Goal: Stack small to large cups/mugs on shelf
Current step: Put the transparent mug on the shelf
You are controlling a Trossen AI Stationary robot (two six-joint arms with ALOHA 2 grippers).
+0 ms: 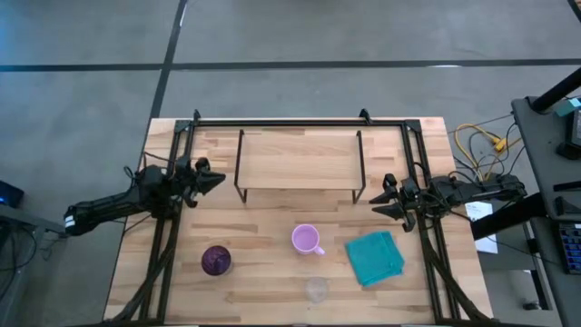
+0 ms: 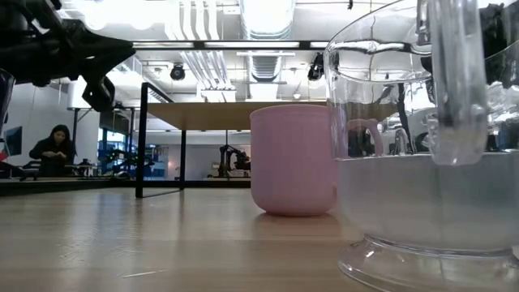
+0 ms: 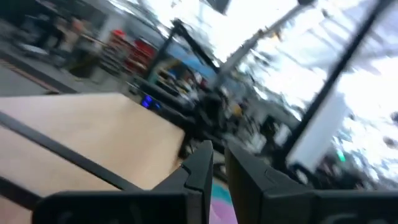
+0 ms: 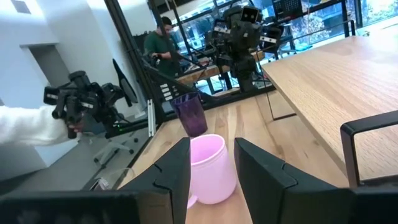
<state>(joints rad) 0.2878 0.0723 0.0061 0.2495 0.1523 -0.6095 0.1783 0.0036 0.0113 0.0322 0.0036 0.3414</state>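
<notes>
The shelf (image 1: 300, 160), a light board on thin black legs, stands at the table's far middle. A pink mug (image 1: 307, 240) stands upright on its base in front of it. A dark purple tumbler (image 1: 216, 261) stands nearer the left, and a small clear glass cup (image 1: 316, 290) stands by the near edge. My left gripper (image 1: 216, 179) hovers left of the shelf, pointing right, with a narrow gap between its fingers (image 3: 205, 165) and nothing in it. My right gripper (image 1: 379, 201) hovers right of the shelf, open and pointing left. Its wrist view shows the mug (image 4: 208, 165) and tumbler (image 4: 191, 115) beyond it.
A teal cloth (image 1: 375, 257) lies flat right of the pink mug. Black frame rails (image 1: 300, 121) run along the table's far edge and down both sides. Bare wood lies between the shelf and the cups. People show in the room beyond the table (image 4: 163, 43).
</notes>
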